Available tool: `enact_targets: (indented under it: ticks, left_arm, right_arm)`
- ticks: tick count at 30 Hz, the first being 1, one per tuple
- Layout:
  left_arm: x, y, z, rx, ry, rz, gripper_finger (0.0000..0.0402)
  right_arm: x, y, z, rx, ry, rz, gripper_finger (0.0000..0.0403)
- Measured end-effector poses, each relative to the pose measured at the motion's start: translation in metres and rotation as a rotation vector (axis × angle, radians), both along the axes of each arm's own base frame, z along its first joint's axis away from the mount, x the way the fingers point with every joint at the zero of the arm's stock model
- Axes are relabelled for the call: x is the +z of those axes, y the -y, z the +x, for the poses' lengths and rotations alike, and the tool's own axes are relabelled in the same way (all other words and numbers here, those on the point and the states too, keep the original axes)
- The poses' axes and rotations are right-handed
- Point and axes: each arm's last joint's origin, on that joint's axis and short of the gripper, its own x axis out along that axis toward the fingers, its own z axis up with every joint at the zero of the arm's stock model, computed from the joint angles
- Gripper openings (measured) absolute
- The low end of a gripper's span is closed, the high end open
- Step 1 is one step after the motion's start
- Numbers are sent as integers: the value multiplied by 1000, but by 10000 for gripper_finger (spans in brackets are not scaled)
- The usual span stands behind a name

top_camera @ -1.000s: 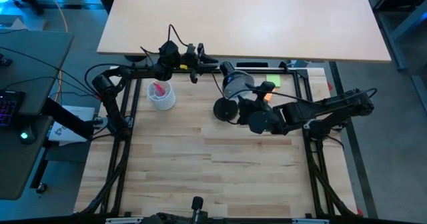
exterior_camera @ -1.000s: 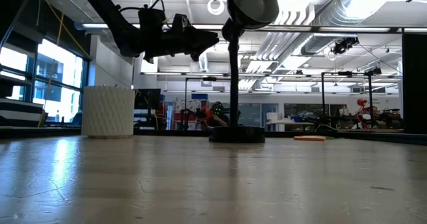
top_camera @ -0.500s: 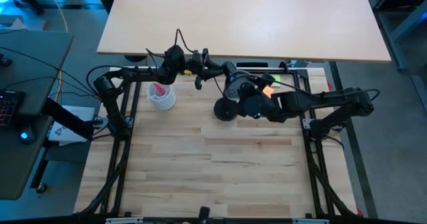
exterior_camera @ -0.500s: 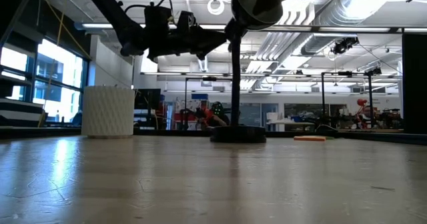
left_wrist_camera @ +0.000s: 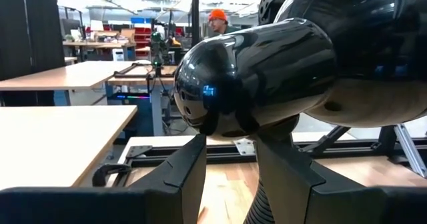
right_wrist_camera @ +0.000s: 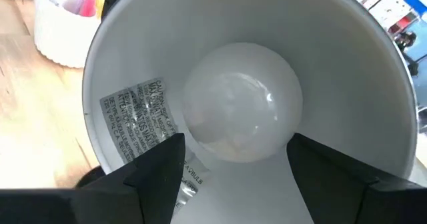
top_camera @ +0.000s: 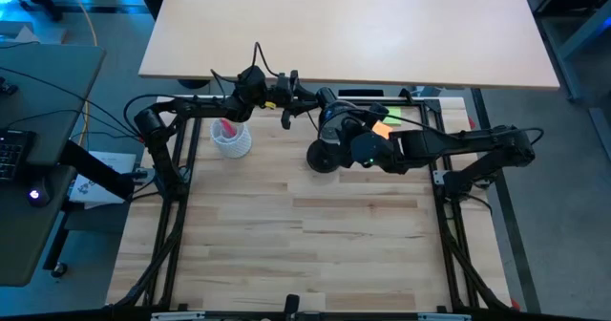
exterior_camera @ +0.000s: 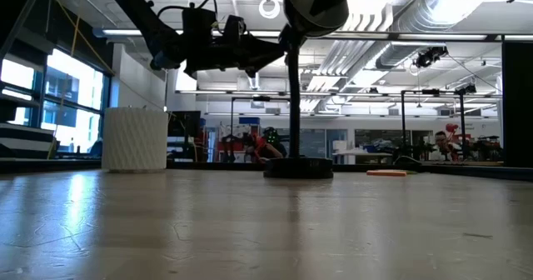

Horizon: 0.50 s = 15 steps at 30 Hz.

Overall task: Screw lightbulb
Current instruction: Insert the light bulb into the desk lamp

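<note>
Going left to right in the overhead shot: the white cup with pink bits in it is sitting over at about 10 o'clock on the wooden table. Just past it, the left gripper is reaching across toward 12 o'clock. From its own camera, its two fingers are bracketing the glossy black lamp head, pinching in around the neck just under it, so it looks like it's steadying the lamp rather than hanging free. I'd call that a partway-closed brace on the lamp.

Next is the lamp's round base near the table's middle, toward the far edge. Then the right gripper is coming in from 3 o'clock, aiming into the shade.

The lightbulb is sitting inside the white-lined shade, dome facing out, and the right fingers are spread wide on either side of it. I can't tell for sure if the pads are actually touching glass or just flanking it.

Handling-wise: it's probably super light, smooth frosted glass, slick and fragile. I'd guess gripping gently around the widest part of the dome is the way, since the screw base is buried in the socket. Squeezing too hard risks cracking it, too soft and it just slips while turning.
</note>
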Motion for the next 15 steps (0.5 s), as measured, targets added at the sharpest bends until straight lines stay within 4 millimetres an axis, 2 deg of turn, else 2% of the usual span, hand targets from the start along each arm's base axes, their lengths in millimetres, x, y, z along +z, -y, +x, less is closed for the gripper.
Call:
enact_targets:
  ticks: [7, 11, 15]
  left_arm:
    - [1, 1, 0, -7, -15, -10, 128]
    - [8, 4, -5, 1, -36, 13, 128]
    - [18, 8, -10, 8, -54, 56, 128]
  right_arm:
    - [0, -15, -7, 12, -56, -61, 259]
    - [-4, -26, -12, 73, -163, -111, 259]
    - [-4, -35, -13, 171, -319, -244, 259]
